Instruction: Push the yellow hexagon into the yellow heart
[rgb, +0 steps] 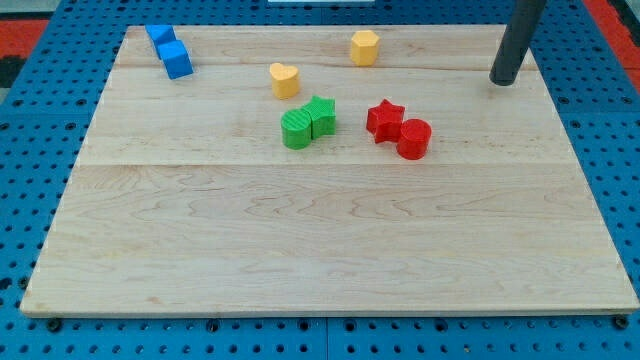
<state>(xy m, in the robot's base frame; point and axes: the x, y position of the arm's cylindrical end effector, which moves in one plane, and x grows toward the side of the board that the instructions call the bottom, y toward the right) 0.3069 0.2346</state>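
- Tip (505, 82) of my rod, the end effector, holds nothing and touches no block.
- Yellow hexagon (364, 47) lies toward the view's left of it.
- Yellow heart (284, 80) sits further left, seemingly slightly lower on the table (320, 250).

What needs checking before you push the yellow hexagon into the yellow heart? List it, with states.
1. My tip in view, on the board's upper right: ok.
2. Yellow hexagon stands free, nothing touching it: ok.
3. Yellow heart stands free, down-left of the hexagon: ok.
4. Gap between hexagon and heart holds no block: ok.
5. Tip lined up behind the hexagon, opposite the heart: not ok; it sits right of and lower than the hexagon.
6. Green star lies close below the heart, at risk from overshoot: cannot tell.
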